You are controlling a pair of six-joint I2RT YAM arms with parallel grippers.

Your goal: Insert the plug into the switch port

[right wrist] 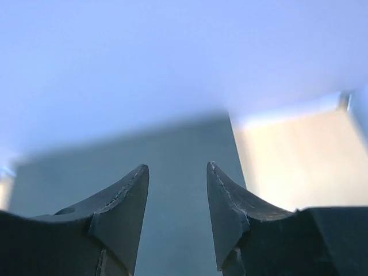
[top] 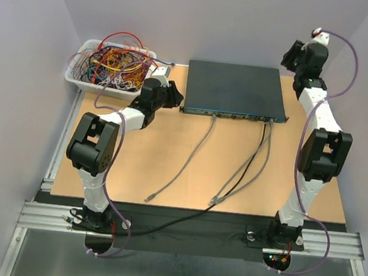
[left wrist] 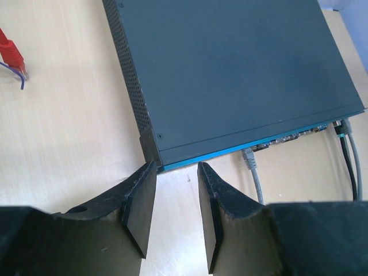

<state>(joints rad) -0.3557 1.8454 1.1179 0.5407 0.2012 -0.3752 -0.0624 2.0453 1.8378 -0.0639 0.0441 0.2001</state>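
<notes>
The switch (top: 235, 89) is a flat dark grey-blue box at the table's back middle, with its teal port edge (left wrist: 241, 144) facing the arms. Two grey cables and a black one run from that edge. Their loose grey plugs lie on the table at the left (top: 149, 197) and at the middle (top: 214, 200). My left gripper (top: 175, 97) is open and empty at the switch's front left corner, which also shows in the left wrist view (left wrist: 177, 167). My right gripper (top: 290, 59) is open and empty, raised over the switch's back right corner (right wrist: 175, 167).
A white tray (top: 109, 67) full of tangled coloured wires stands at the back left. A red plug (left wrist: 11, 54) lies on the table beside the switch's left side. A grey plug (left wrist: 248, 158) sits in a front port. The black cable (top: 182, 218) crosses the table's front edge.
</notes>
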